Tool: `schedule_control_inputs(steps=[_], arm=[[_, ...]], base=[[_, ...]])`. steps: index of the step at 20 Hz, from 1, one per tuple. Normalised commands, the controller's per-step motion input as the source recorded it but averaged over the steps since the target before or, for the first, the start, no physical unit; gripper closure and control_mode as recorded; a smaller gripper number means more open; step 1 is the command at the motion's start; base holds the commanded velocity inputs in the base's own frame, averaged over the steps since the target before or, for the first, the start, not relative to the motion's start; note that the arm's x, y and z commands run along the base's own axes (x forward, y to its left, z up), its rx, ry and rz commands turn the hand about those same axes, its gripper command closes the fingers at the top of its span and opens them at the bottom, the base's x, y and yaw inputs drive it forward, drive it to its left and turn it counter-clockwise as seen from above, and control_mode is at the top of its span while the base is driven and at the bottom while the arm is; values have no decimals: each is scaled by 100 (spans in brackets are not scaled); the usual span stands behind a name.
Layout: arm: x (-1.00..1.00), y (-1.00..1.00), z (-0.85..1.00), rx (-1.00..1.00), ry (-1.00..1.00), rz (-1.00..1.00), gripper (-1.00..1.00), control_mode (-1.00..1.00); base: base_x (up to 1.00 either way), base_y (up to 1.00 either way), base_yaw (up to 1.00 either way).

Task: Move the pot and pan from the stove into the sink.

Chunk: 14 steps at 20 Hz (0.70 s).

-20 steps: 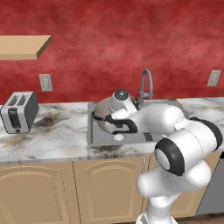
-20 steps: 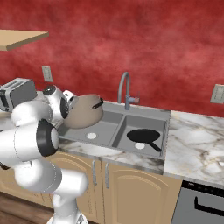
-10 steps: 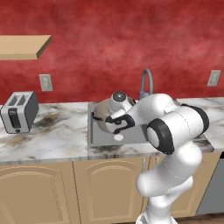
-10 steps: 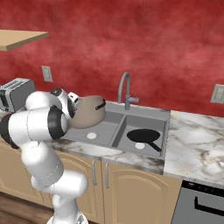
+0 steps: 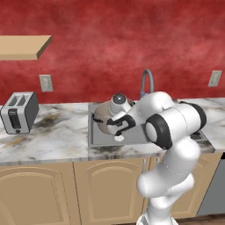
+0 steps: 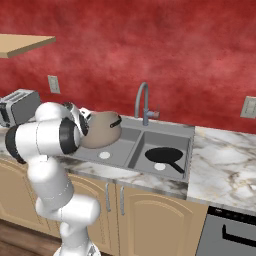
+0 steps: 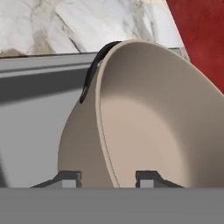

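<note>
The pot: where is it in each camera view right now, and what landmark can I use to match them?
Left base view: the pot sits centre, over the sink's left basin, beside the white wrist.
Right base view: pot left of centre, tilted over the left basin, next to the arm.
Hand view: pot close up, rim between the claw tips.
Shared landmark: the sink.

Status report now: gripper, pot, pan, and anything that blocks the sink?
Gripper shut on pot rim, pot tilted over left basin of sink. Pan lies in right basin. Nothing blocking left basin.
</note>
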Motion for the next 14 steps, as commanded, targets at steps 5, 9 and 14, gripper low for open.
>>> schedule_control_inputs(steps=[5, 9, 14], arm=[[46, 0, -20, 0, -1, -2, 100, -100], [41, 0, -35, 0, 0, -2, 100, -100], [36, 0, -42, 0, -3, -2, 100, -100]], base=[[0, 0, 0], [0, 0, 0], [0, 0, 0]])
